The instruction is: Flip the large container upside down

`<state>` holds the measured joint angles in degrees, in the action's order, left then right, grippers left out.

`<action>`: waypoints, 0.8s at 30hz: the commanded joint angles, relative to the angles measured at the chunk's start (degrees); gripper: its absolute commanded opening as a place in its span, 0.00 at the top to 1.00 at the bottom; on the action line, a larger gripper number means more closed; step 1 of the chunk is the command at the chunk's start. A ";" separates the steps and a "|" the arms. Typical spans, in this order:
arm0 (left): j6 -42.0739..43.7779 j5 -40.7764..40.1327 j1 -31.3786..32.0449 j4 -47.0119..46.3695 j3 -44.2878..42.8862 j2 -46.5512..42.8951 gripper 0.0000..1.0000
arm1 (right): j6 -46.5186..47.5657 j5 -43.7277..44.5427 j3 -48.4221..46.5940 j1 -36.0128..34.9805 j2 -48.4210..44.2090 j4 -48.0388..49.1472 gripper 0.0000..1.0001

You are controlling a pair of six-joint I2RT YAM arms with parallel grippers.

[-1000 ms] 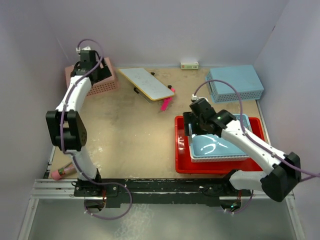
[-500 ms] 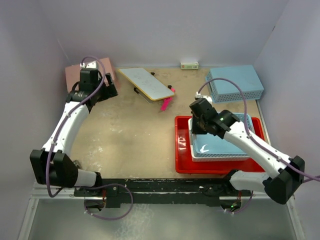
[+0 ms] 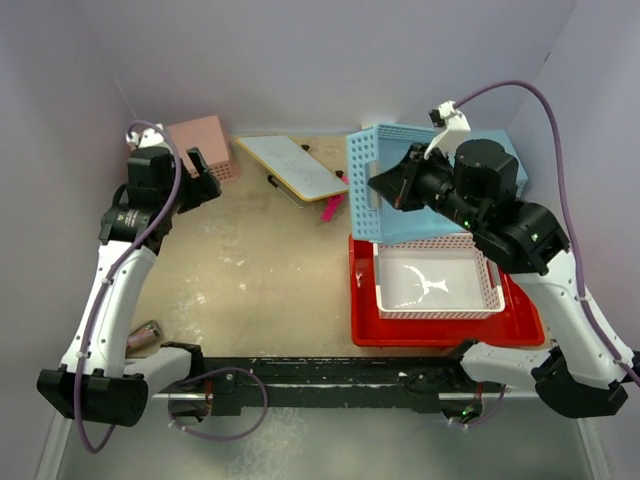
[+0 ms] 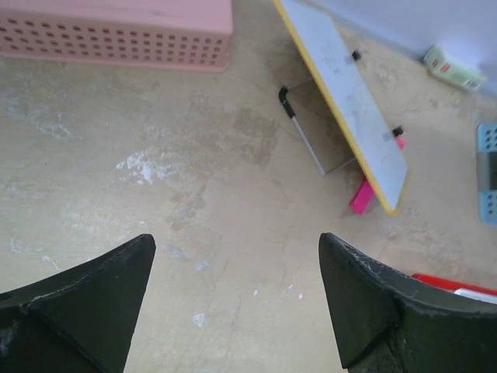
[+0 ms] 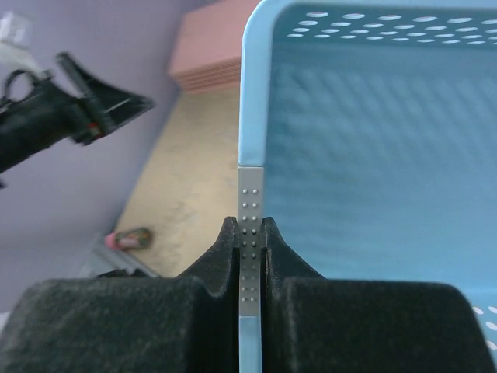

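We are seeing the large container (image 3: 362, 310) lying open side up at the table's (image 3: 260, 270) near right, below our right gripper (image 5: 248, 230). That gripper is pinching the light-blue basket (image 3: 365, 170), now lifted out of the container since a second ago. Our left gripper (image 4: 235, 242) is hanging wide.

Lab robot test cell, not a home or shop. Plain lavender walls (image 3: 330, 60) box in a scuffed beige tabletop (image 3: 260, 270). Aluminium rail (image 3: 110, 375) at the arm bases, exposed purple cable (image 3: 178, 190). Loose props include pink basket (image 3: 205, 145) just beyond the left gripper (image 3: 203, 178), clipboard (image 3: 295, 165) to its right, light-blue basket (image 3: 365, 165) pinched in the right gripper (image 5: 248, 231), red tray (image 3: 365, 330) below it.
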<state>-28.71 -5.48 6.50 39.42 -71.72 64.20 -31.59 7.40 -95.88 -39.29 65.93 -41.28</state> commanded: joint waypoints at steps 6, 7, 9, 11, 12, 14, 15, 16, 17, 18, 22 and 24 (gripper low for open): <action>-5.45 -16.42 -0.08 7.23 -21.04 -0.27 0.16 | -9.91 -34.65 4.56 -2.30 7.63 30.43 1.00; -5.94 -18.31 -0.09 7.56 -22.70 -0.36 0.16 | -10.93 -35.59 5.17 -3.44 8.35 33.02 1.00; -6.72 -21.55 -0.10 7.81 -25.27 -0.85 0.16 | -11.42 -35.53 5.17 -6.31 9.54 35.06 1.00; -7.23 -23.48 -0.09 7.38 -26.79 -1.57 0.16 | -11.98 -36.15 4.70 -8.58 10.81 36.60 1.00; -7.39 -24.17 -0.09 7.04 -27.26 -1.90 0.16 | -12.79 -36.98 4.70 -9.33 11.34 37.95 1.00; -7.52 -25.17 -0.09 6.64 -28.02 -2.34 0.16 | -14.35 -38.29 4.89 -10.67 12.32 40.53 1.00; -7.50 -25.49 -0.09 6.58 -28.38 -2.43 0.16 | -14.63 -38.74 4.75 -11.46 13.00 41.22 1.00; -7.52 -25.97 -0.09 6.74 -28.78 -2.46 0.16 | -14.71 -39.11 4.30 -12.22 13.64 41.50 1.00; -7.57 -26.69 -0.09 6.85 -29.28 -2.42 0.16 | -14.79 -39.50 3.89 -12.86 14.36 41.62 1.00; -7.53 -27.08 -0.09 7.01 -29.71 -2.46 0.16 | -15.03 -40.10 3.55 -13.26 15.11 42.12 1.00; -7.65 -28.06 -0.09 7.30 -30.85 -2.77 0.16 | -19.36 -44.54 4.96 -13.71 18.29 48.34 1.00; -7.74 -28.27 -0.09 7.09 -31.37 -2.90 0.16 | -23.43 -47.40 5.34 -13.71 20.59 53.03 1.00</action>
<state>-35.59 -31.55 6.50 46.98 -100.44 61.71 -48.62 -33.23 -89.52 -52.99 83.55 -1.72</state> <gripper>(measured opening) 0.836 0.050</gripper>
